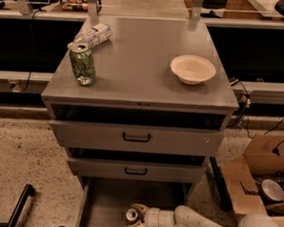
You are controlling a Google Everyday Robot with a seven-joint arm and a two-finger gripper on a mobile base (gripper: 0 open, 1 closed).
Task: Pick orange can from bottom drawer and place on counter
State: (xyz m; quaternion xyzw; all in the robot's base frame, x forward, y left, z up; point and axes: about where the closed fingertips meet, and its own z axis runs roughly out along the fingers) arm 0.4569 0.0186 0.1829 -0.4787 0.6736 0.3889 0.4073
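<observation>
So, bottom center of the frame: the gripper [133,216] is down in the bottom drawer [107,204]. Its claw is closing around the orange can [131,213].

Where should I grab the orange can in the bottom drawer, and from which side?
Grip the orange can across its round side wall, coming level from the picture's right, where the gripper sits in the bottom drawer: it stands upright, silver top up.

Recorded on counter [139,82]: green can [83,64] upright, upper left; bottle [93,35] laid behind it; white bowl [192,69], right. Gripper [133,218] noted in bottom drawer [107,205], lower centre.
</observation>
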